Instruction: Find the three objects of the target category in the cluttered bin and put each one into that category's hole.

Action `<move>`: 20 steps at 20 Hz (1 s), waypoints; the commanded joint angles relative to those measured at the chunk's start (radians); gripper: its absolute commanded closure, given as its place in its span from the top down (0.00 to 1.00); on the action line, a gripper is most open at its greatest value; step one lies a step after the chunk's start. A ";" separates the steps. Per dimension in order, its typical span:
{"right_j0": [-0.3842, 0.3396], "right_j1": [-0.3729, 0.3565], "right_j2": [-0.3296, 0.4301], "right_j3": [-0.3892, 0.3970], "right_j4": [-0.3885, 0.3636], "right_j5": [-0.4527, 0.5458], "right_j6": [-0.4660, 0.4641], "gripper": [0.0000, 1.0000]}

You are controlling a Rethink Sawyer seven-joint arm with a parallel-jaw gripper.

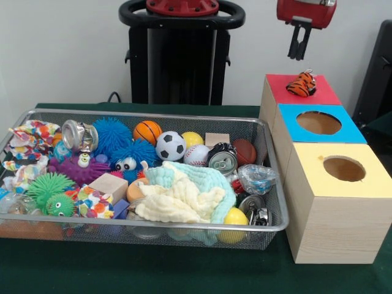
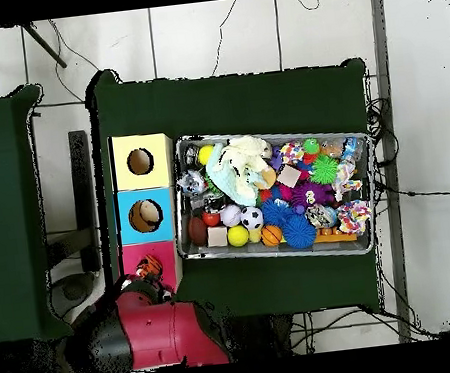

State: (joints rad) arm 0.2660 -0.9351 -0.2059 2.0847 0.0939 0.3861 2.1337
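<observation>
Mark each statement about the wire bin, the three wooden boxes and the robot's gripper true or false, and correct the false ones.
1. A striped orange tiger toy sits on the red-topped wooden box. True.
2. The dark two-fingered gripper holds the toy. False: it hangs above, empty.
3. The soccer ball lies in the wire mesh bin. True.
4. The yellow-topped wooden box stands between the others. False: the blue-topped wooden box does.
</observation>
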 commanded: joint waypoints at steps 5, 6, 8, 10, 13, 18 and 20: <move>-0.018 0.126 0.091 0.019 -0.010 -0.143 0.125 0.00; -0.010 0.130 0.086 0.012 -0.005 -0.140 0.129 0.00; 0.011 0.132 0.077 -0.001 0.007 -0.124 0.142 0.00; 0.026 0.120 0.068 -0.015 0.015 -0.094 0.146 0.00; 0.020 0.097 0.078 -0.019 0.025 -0.062 0.136 0.00; 0.011 0.076 0.076 -0.031 0.028 -0.024 0.121 0.00; 0.003 0.067 0.080 -0.032 0.028 -0.013 0.113 0.00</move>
State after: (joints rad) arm 0.2959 -0.8525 -0.2051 2.0844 0.0946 0.2963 2.1337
